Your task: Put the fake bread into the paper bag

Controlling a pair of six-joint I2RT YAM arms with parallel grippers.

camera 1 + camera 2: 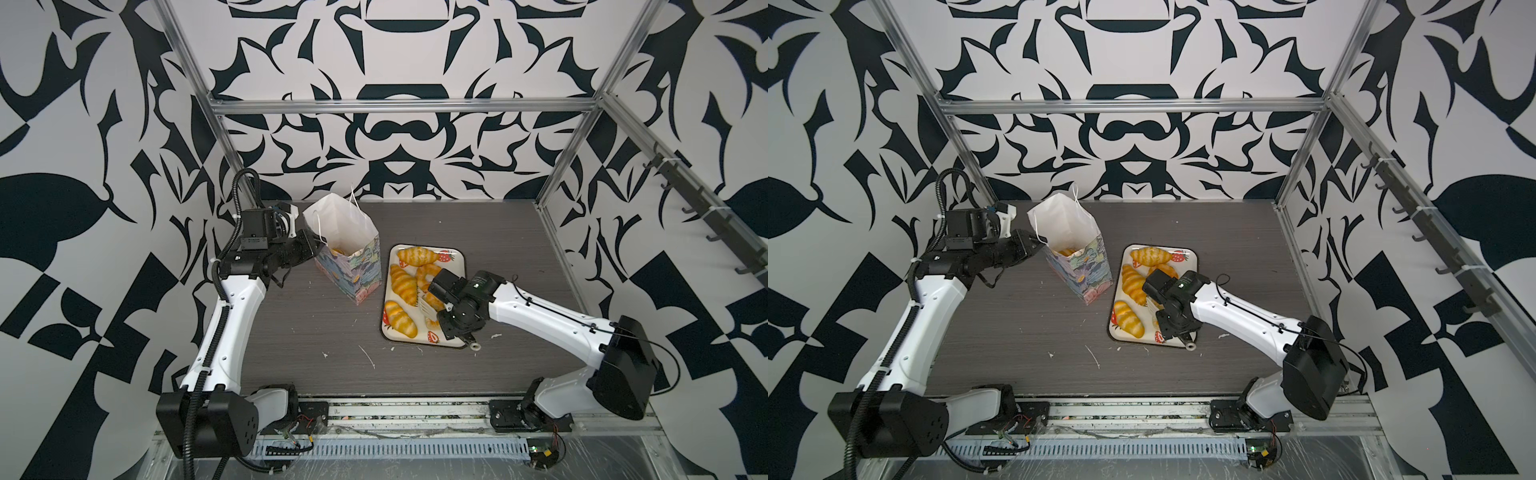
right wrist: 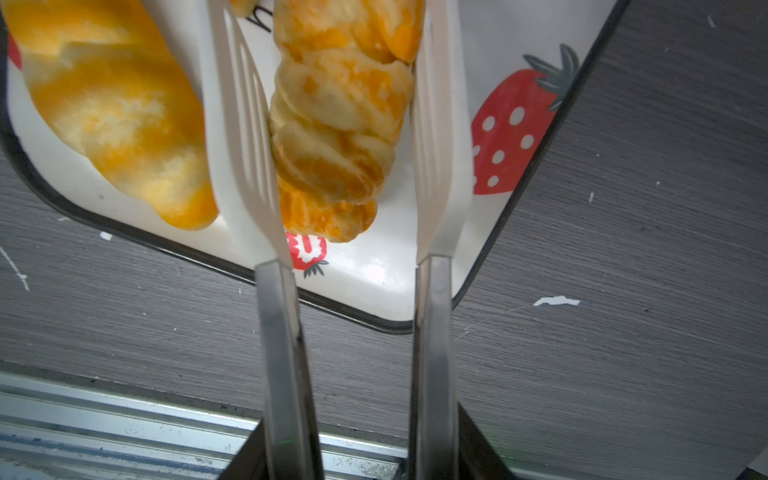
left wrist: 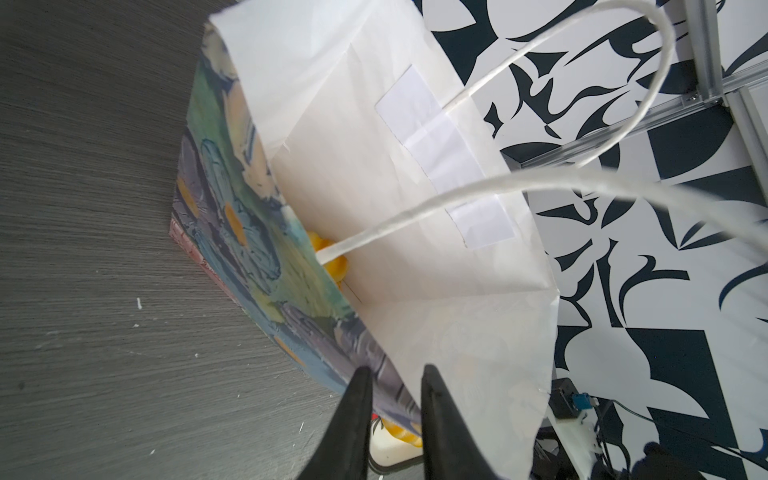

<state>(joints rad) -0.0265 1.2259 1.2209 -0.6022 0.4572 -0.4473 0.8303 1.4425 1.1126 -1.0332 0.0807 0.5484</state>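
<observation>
L gripper (image 3: pixel 392 399) is part open, straddling the paper bag (image 1: pixel 353 266) at its left rim, one finger on the printed outside, one on the white inside. Bag is standing upright at the back left of the table (image 1: pixel 478 224), mouth gaping, w/ one yellow pastry (image 3: pixel 334 266) lying at the bottom; a cord handle (image 3: pixel 415 215) is drooping across the opening. R gripper (image 1: pixel 428 309) is carrying white slotted tongs (image 2: pixel 245 124), blades straddling a twisted roll (image 2: pixel 336 124) that is lying on the strawberry tray (image 1: pixel 457 259) near its front edge; blades are touching the roll, but can't tell if they're squeezing it. A fat croissant (image 2: pixel 112 104) is crowding one blade, just beside it. Far croissant (image 1: pixel 417 255) and middle croissant (image 1: pixel 403 282) are lying further back on the tray; R wrist is covering another piece. Tray is sitting near the bag, to its right, not touching. Surface is showing dark grey wood grain w/ white scraps (image 1: pixel 368 357) scattered at the front. Bold b&w patterned walls (image 1: pixel 399 137) are enclosing the cell, w/ alum. frame bars (image 1: pixel 399 106) and a hook rail (image 1: pixel 706 224) on the right.
</observation>
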